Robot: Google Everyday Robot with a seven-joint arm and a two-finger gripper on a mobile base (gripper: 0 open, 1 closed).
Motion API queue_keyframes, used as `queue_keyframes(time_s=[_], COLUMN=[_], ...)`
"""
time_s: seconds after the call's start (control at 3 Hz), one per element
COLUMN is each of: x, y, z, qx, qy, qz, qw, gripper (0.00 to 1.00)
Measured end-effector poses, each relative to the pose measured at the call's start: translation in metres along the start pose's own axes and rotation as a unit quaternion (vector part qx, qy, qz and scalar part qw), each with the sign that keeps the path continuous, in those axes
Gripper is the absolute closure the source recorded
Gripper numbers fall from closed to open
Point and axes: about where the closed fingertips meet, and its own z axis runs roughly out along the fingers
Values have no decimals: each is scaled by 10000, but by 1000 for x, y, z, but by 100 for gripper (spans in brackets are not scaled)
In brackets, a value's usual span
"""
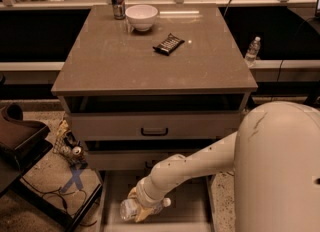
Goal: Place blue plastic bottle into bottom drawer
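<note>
A grey cabinet with a broad brown-grey top (150, 66) stands on a speckled floor (45, 176) marked with a blue tape cross (75, 178). On the top sit a round white bowl (141, 16), a slim blue-silver drink can (117, 0) just beside it, and a dark snack wrapper (168, 44) nearer the middle. A small clear water bottle (252, 51) stands on the ledge to the right. The grey metal bottom drawer (192, 206), lowest of 3, is pulled out. The pale translucent blue plastic bottle (127, 210) lies sideways low over the drawer's front left, its white cap (166, 202) pointing right. The cream arm's gripper (140, 210) is clamped around the bottle's middle. Whether the bottle touches the drawer floor is hard to tell.
</note>
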Motion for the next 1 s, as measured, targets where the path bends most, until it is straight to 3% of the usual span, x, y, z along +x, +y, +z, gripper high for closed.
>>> queue_keyframes(time_s=[0.33,0.67,1.0], x=[2,22,71], y=[0,1,1], z=[2,23,49], qx=[19,219,805], qy=[-35,-399,-949], qz=[23,262,625], qw=[10000,9986,9903], gripper=[100,100,100])
